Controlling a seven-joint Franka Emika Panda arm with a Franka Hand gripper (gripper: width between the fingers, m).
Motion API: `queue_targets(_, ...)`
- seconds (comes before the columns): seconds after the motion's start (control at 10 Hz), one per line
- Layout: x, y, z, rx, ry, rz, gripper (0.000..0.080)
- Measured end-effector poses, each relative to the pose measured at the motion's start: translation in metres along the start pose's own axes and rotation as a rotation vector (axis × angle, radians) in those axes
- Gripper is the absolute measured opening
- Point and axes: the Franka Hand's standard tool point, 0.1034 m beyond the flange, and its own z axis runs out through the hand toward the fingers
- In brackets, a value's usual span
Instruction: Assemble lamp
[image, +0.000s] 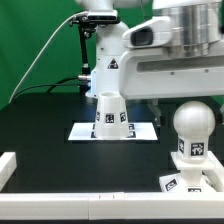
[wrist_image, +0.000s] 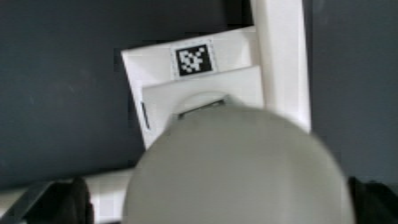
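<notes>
Now we see the end effector (wrist_image: 210, 198) spread wide and empty above the bulb (image: 190, 122) on the base (image: 188, 174). The shade (image: 108, 112) stands at their ten o'clock.

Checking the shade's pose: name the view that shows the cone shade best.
The exterior view: the shade stands upright, whole, on the marker board. The wrist view shows none of it, only the bulb and base close up.

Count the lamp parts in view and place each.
3. Shade stands on the marker board, mid-table; bulb stands upright at the exterior view's right, atop the base. None seems hidden.
</notes>
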Motion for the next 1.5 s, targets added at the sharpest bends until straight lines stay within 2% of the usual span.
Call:
queue_targets(0.1, 0.005, -0.003, -0.005, 0.001, 0.027, -0.164, 0.0699)
queue_targets(0.3, 0.003, -0.001, -0.007, -0.006, 0.045, -0.225, 0.0699)
queue_targets(0.5, 0.004, 0.003, -0.006, -0.029, 0.043, -0.397, 0.0699)
queue_targets(0.6, 0.005, -0.001, -0.003, -0.073, 0.07, -0.57, 0.0699)
queue_targets(0.8, 0.003, -0.005, 0.002, -0.118, 0.065, -0.81, 0.0699)
queue_targets(0.9, 0.006, 0.002, 0.002, -0.125, 0.07, -0.871, 0.0699)
queue_targets(1.1, 0.006, 0.002, 0.002, -0.125, 0.07, -0.862, 0.0699)
queue_targets(1.2, 0.006, 0.002, 0.002, -0.125, 0.071, -0.84, 0.0603)
queue_targets(1.3, 0.006, 0.002, 0.002, -0.125, 0.071, -0.84, 0.0571)
queue_targets(1.5, 0.006, 0.003, 0.001, -0.119, 0.079, -0.717, 0.0571)
